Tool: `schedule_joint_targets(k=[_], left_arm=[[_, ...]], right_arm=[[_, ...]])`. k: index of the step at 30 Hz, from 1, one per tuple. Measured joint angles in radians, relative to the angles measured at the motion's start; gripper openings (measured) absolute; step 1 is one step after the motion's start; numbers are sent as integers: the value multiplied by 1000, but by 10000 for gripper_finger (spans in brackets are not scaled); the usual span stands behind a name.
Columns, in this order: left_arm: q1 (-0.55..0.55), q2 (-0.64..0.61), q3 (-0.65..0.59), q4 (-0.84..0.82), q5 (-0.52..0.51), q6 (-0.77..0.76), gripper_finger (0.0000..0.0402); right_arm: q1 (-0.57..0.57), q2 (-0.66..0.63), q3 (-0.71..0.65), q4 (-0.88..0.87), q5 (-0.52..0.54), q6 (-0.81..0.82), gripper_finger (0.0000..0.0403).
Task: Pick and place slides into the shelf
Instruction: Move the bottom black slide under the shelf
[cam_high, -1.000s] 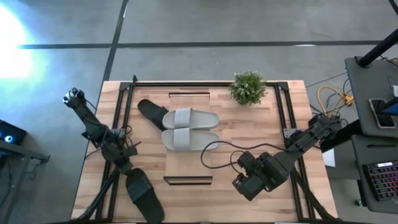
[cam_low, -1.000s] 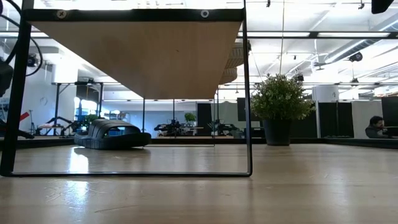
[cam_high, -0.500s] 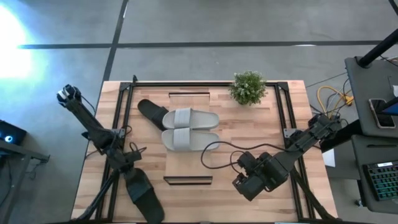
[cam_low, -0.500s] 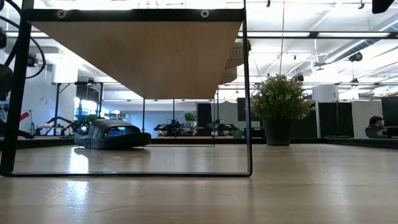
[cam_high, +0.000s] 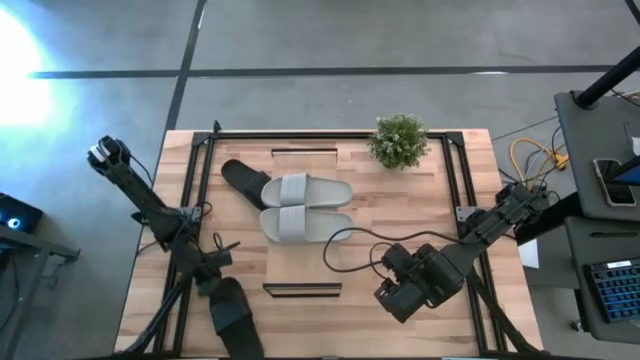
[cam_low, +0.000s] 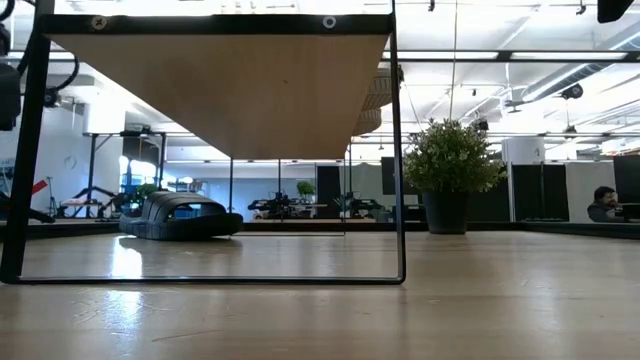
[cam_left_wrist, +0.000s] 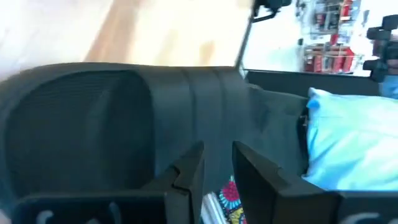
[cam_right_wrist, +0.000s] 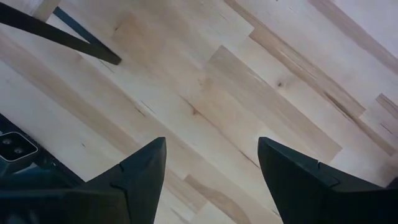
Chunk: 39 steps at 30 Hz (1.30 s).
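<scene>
Grip comes first: the left tool (cam_high: 215, 283), in the lower left of the high view, is clamped on the strap of a black slide (cam_high: 232, 315), likely to carry it to the shelf (cam_high: 305, 220). That slide's long axis runs diagonally, one end toward the frame's bottom edge. On the shelf lie two grey slides (cam_high: 303, 206), lengthwise left to right, another black slide (cam_high: 245, 181) angled beside them. The right tool (cam_right_wrist: 211, 165) hovers over bare bench (cam_high: 400, 205), fingers apart.

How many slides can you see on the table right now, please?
4: two grey slides side by side mid-table, one black slide beside them, another black slide held by the left tool at the near-left edge.
</scene>
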Motion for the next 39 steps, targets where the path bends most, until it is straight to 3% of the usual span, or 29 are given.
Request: schedule_joint_targets(k=[10,28,39], left_arm=[[0,65,-16,1,34,-7,67],[-1,7,-18,-91,42,26,67],[0,10,-19,-8,39,35,67]], right_arm=[[0,0,-6,-1,2,0,244],[0,-1,-6,5,3,-31,230],[-5,-1,-6,7,3,-24,231]])
